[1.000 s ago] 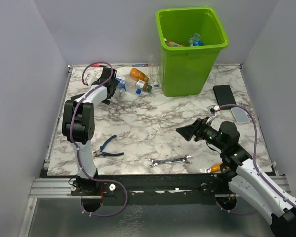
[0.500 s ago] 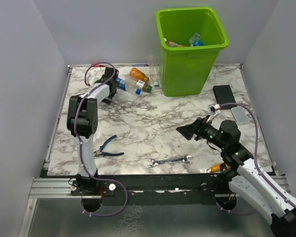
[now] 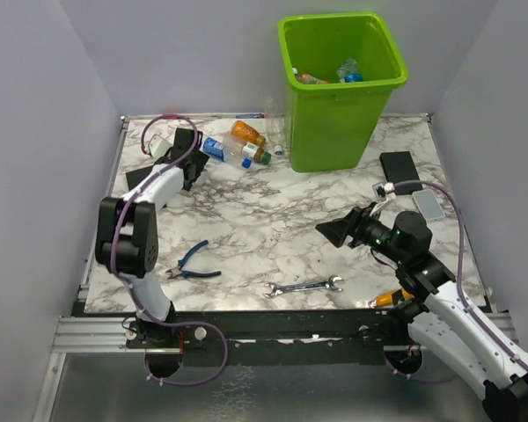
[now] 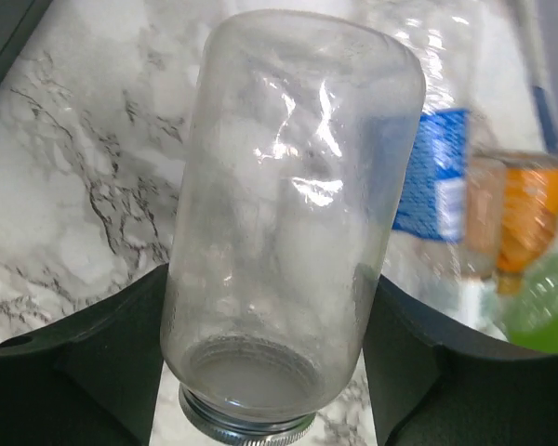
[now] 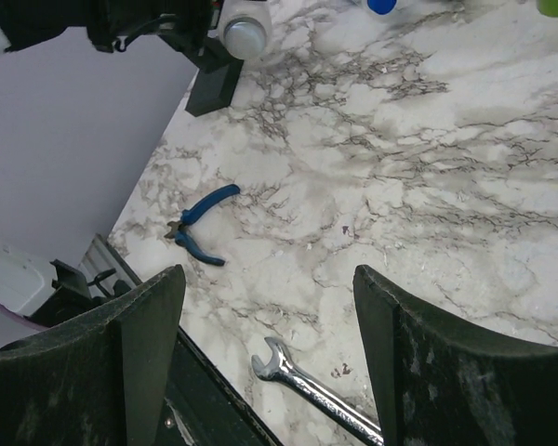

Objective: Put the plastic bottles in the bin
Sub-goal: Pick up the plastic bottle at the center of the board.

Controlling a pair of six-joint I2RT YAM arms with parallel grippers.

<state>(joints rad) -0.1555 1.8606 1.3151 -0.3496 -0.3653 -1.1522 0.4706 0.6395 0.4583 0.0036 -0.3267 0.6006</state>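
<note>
Currently my left gripper (image 4: 265,316) has a clear bottle (image 4: 288,186) lying lengthwise between its fingers (image 4: 102,353). The silver-ringed neck points away from the wrist camera and the rounded base points back toward it. Both dark fingers sit against the bottle's sides, about half spread, so I read it as gripped. From the top view this is at the far left of the marble table (image 3: 273,220), with the gripper (image 3: 191,145) just left of the other plastic bottles (image 3: 242,145).

Just beyond the held bottle, the wrist camera shows a clear bottle with a blue label (image 4: 432,177). Its white print is too blurred for me to read. Next to it are an orange bottle (image 4: 516,214) and something green (image 4: 544,311), both out of focus. The clear bottle itself carries no label I can see.

The bin (image 3: 341,97) stands at the far edge, just to the right of the cluster, with a few bottles already inside it.

My right gripper (image 5: 270,316) hangs over mid-table with its jaws wide apart and nothing between them. Blue pliers (image 5: 200,223) and a wrench (image 5: 316,395) lie below it.
</note>
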